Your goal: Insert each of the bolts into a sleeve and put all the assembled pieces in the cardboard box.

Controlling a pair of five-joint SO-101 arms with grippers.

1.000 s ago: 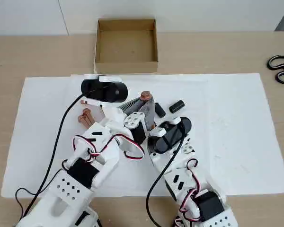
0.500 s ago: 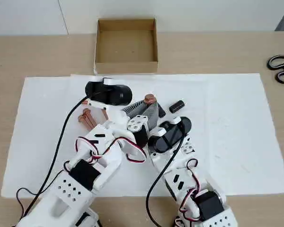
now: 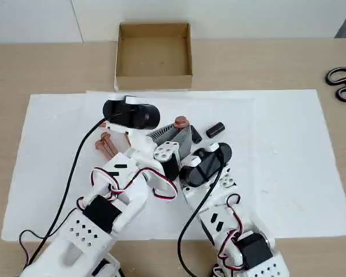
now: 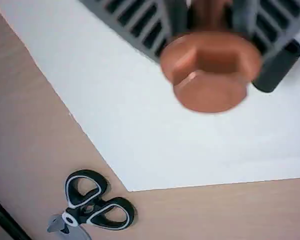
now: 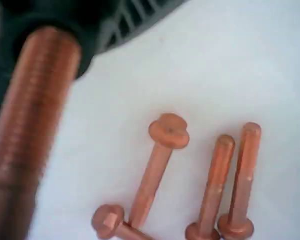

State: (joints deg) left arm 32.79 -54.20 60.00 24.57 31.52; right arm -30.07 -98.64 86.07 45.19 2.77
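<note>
A copper bolt (image 3: 180,122) is held above the white paper with my left gripper (image 3: 174,129) shut on it. In the left wrist view its hexagonal head (image 4: 210,70) sits between the grey slatted fingers (image 4: 135,22). My right gripper (image 3: 185,139) meets the same spot from the near side. In the right wrist view the bolt's threaded shaft (image 5: 35,125) runs close by and ends in a dark piece that I cannot identify. Several loose bolts (image 3: 105,143) (image 5: 160,165) lie on the paper to the left. Two black sleeves (image 3: 215,129) (image 3: 194,135) lie just right of the grippers.
The open cardboard box (image 3: 154,82) stands beyond the paper's far edge with nothing in it. Black-handled scissors (image 3: 343,83) (image 4: 92,207) lie on the wooden table at the far right. The white paper (image 3: 277,167) is bare to the right of the arms.
My left arm carried the bolt slightly to the right and then a little toward the near side. The right arm has barely moved.
</note>
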